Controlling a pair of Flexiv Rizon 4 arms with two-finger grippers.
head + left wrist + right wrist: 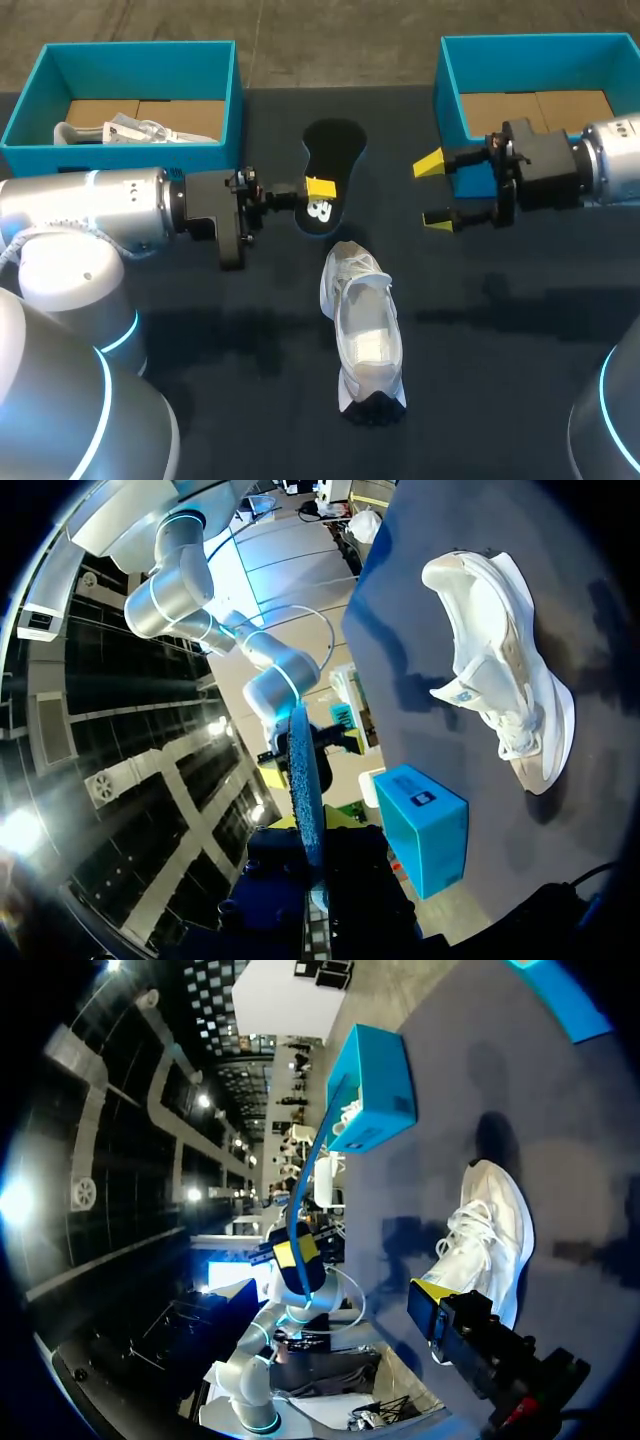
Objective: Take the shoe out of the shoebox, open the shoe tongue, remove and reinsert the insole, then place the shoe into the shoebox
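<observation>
1. While the left gripper (318, 188) clamped the black insole (330, 160), the right gripper (432, 192) stood with fingers spread, holding nothing.
2. White shoe (362, 330) lay on the table (490, 340), outside the left box (120, 158) and the right box (540, 42).

White shoe (362, 335), black insole (333, 160), teal left shoebox (120, 157) and right shoebox (447, 95), dark table (500, 330).
</observation>
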